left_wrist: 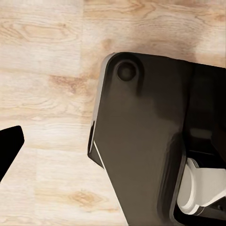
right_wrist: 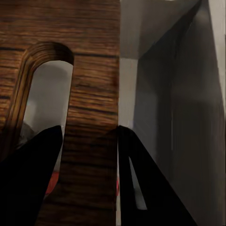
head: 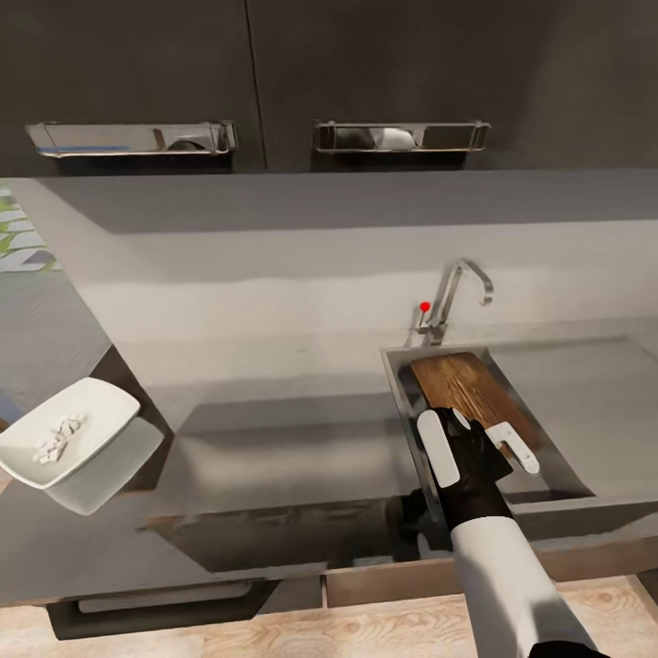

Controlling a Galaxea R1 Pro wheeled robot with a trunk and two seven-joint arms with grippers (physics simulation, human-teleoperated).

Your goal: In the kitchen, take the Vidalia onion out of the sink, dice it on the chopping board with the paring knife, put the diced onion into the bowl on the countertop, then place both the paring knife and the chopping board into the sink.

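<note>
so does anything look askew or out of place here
The chopping board sits tilted in the sink, one end propped toward the tap, with the right hand gripping its slotted end. The bowl sits on the countertop.

the chopping board [head: 468, 388] lies tilted in the sink [head: 557, 457], covering most of the basin from its back-left corner to the front edge. the tap [head: 454, 297] rises over the sink's back edge. the right gripper [head: 477, 451] spans the board's slotted end. the bowl [head: 66, 443] sits on the left part of the countertop [head: 274, 429]; between bowl and sink the worktop is bare.
</note>
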